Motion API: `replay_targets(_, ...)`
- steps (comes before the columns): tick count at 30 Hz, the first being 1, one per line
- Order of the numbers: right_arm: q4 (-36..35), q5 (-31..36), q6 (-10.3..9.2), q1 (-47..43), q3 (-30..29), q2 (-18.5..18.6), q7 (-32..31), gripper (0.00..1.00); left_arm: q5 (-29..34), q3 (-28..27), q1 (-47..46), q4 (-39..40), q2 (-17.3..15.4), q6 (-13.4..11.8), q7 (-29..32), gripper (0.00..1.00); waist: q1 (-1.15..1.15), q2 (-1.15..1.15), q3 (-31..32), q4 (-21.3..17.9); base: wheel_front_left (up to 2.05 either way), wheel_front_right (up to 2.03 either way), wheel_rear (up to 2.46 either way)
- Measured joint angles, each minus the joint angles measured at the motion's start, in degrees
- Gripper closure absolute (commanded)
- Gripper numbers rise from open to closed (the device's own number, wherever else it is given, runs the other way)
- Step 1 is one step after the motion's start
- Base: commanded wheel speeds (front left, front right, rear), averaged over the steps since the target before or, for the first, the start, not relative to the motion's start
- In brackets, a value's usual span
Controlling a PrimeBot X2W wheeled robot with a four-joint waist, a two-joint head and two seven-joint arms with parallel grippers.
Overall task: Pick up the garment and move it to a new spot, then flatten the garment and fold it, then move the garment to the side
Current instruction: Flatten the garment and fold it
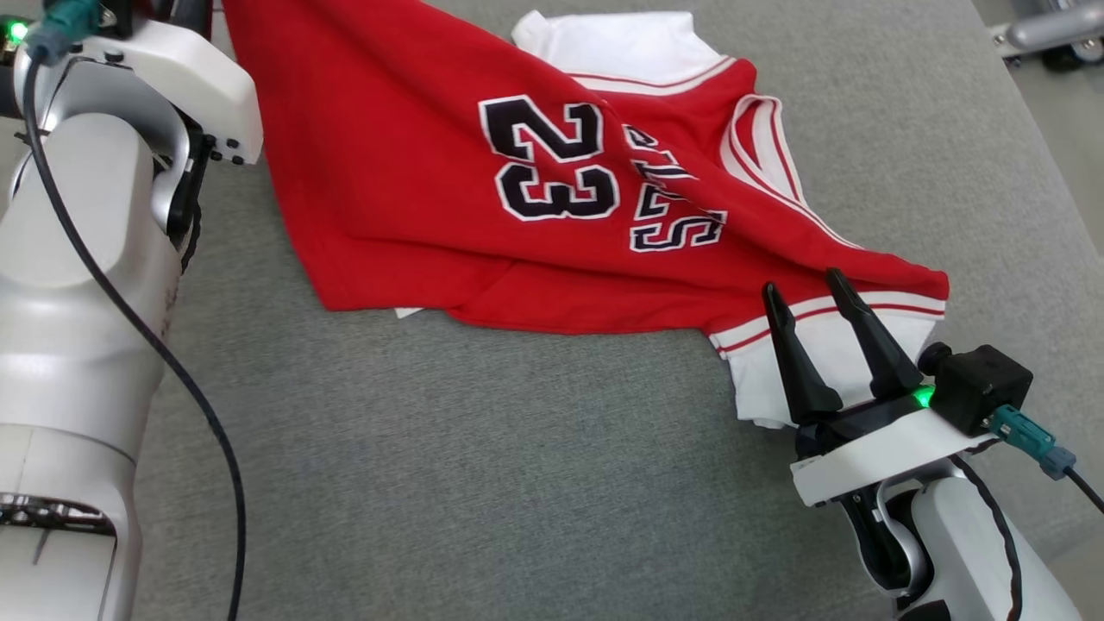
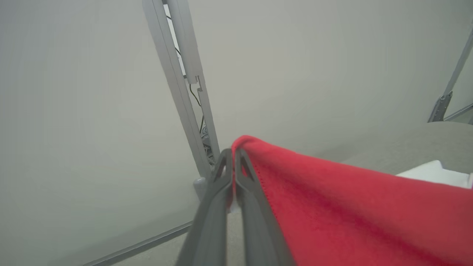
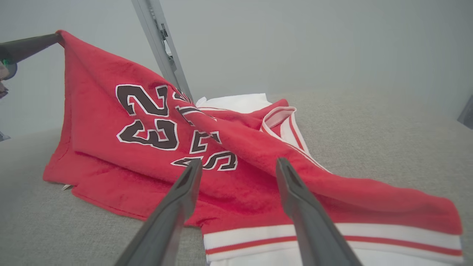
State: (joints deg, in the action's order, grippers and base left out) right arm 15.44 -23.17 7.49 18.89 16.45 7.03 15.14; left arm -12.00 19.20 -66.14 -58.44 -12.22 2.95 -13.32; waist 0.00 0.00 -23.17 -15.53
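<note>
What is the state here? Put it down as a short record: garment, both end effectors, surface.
garment: red jersey with the number 23 and white sleeves; one edge raised, the rest rumpled
left end effector: shut on a red edge of the garment, holding it up
right end effector: open, fingers at the striped cuff; contact unclear
surface: grey fabric-covered table
progress: not yet flat or folded

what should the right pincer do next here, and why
Probably lower the open right pincer and close it on the striped sleeve hem just below it. The left pincer is shut on a raised red corner of the garment, so a second hold looks needed to spread it.
</note>
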Motion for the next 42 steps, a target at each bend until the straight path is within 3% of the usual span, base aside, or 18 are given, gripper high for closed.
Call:
replay_targets(3,0.0,-0.1,0.00,0.1,-0.2,-0.4,0.0,0.00,0.1,0.6,-1.3,-3.7,0.2,-0.1,0.8,1.00,0.00,0.00,-1.3,-1.0,0.00,0.00,0.00)
replay_targets(4,0.0,-0.1,0.00,0.4,-0.2,-0.7,0.0,0.00,0.1,0.6,-1.7,-4.9,0.1,-0.6,0.8,0.63,0.00,0.00,-1.7,-1.3,0.00,0.00,0.00)
replay_targets(5,0.0,-0.1,0.00,0.6,0.0,-1.0,0.0,0.00,0.1,0.6,-2.0,-6.0,0.0,-1.4,0.8,0.00,0.00,0.00,-2.0,-1.5,0.00,0.00,0.00)
replay_targets(14,0.2,-0.1,0.00,1.2,0.3,-1.4,0.0,0.00,-0.9,-0.8,-3.1,-7.7,0.1,-3.5,-1.4,0.00,0.00,0.00,-2.2,-1.0,0.00,0.00,0.00)
replay_targets(19,0.0,0.4,0.00,1.4,-0.7,-0.1,0.0,0.00,-1.9,-2.4,-0.6,-0.7,0.3,-3.9,-1.6,0.00,0.00,0.00,-0.5,1.1,0.00,0.00,0.00)
replay_targets(35,0.0,2.6,0.00,-3.1,-0.8,3.3,0.0,0.00,-1.3,-9.1,29.8,26.9,3.8,-4.2,-1.7,0.00,0.00,0.00,9.6,10.7,0.00,0.00,0.00)
replay_targets(42,0.4,3.0,0.00,-4.6,-0.9,4.2,0.0,0.00,-2.1,-11.2,43.8,32.9,6.5,-1.7,-1.7,0.00,0.00,0.00,14.0,13.9,0.00,0.00,0.00)
